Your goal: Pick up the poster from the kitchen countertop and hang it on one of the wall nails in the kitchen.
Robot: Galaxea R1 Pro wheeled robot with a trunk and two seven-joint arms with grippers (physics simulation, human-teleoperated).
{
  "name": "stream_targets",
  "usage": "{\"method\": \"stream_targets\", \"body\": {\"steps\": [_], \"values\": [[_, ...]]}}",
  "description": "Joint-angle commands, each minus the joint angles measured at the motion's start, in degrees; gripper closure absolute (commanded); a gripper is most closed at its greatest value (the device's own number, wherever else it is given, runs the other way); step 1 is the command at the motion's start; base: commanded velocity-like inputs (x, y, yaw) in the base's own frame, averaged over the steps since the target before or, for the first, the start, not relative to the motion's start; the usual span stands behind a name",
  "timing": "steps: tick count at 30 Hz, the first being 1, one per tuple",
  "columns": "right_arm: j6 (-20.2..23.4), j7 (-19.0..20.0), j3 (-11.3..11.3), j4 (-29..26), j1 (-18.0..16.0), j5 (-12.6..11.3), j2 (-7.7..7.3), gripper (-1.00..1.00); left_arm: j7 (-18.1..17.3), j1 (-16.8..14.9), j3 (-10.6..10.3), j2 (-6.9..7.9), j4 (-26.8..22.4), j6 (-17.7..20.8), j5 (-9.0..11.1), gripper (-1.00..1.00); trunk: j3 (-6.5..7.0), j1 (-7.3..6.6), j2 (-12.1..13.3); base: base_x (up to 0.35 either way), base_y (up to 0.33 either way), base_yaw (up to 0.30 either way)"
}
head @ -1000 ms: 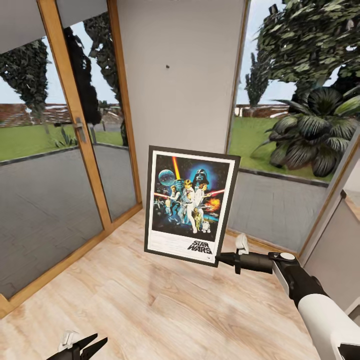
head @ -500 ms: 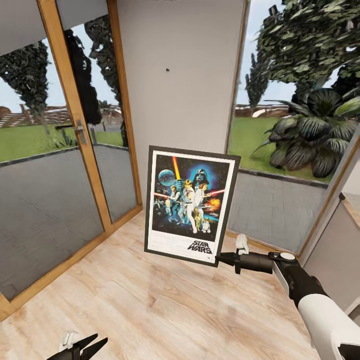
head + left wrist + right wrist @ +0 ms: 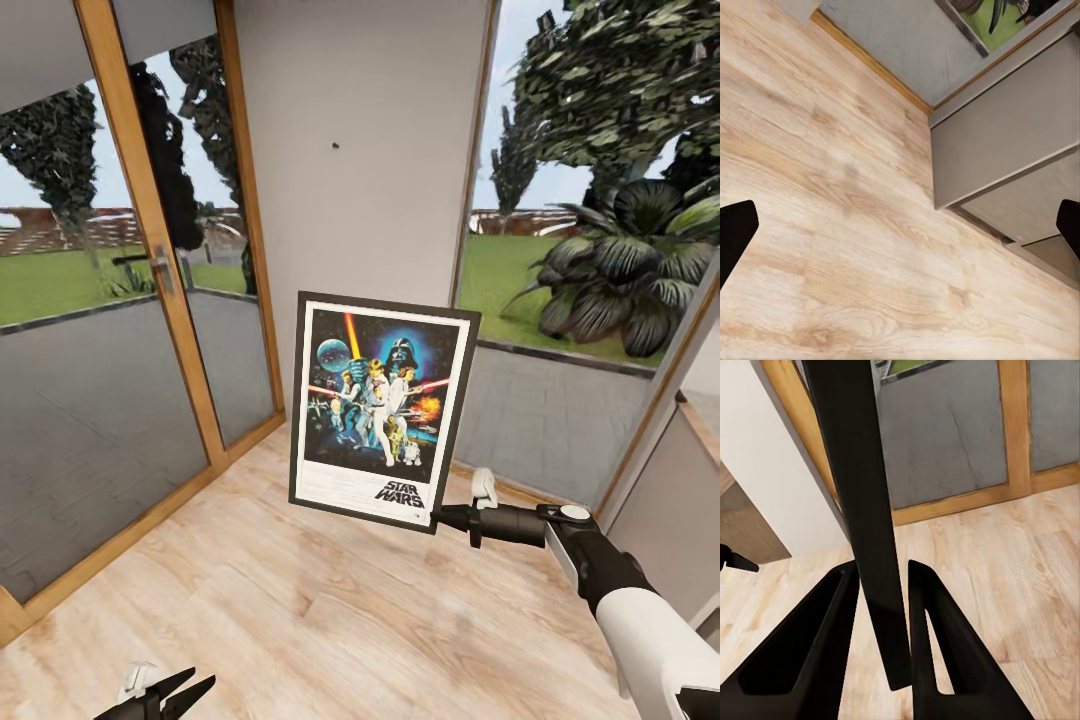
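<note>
right gripper (image 3: 437, 517): jaws clamped on poster (image 3: 380, 405) corner, upright | left gripper (image 3: 195, 686): jaws apart | nail (image 3: 335, 145) above

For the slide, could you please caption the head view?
Right gripper holds the poster upright below a wall nail.

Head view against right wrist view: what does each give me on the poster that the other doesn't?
Head view alone: the poster face-on, its artwork upright, and the wall nail on the grey wall panel above it. Right wrist view alone: the poster's black edge running between the right gripper's fingers. Both: the right gripper clamping the poster's lower corner over the wood floor.
</note>
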Motion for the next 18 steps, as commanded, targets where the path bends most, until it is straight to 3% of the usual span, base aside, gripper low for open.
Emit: {"method": "stream_targets", "body": {"steps": [1, 18], "values": [[0.41, 0.37, -0.26, -0.04, -0.04, 0.26, 0.04, 1.0, -0.04, -0.05, -0.42, 0.08, 0.03, 0.06, 0.56, -1.0, 0.12, -0.22, 0.37, 0.0, 0.0, 0.0], [0.41, 0.37, -0.26, -0.04, -0.04, 0.26, 0.04, 1.0, -0.04, -0.05, -0.42, 0.06, -0.04, 0.06, 0.57, -1.0, 3.17, -3.96, 7.19, 0.0, 0.0, 0.0]]}}
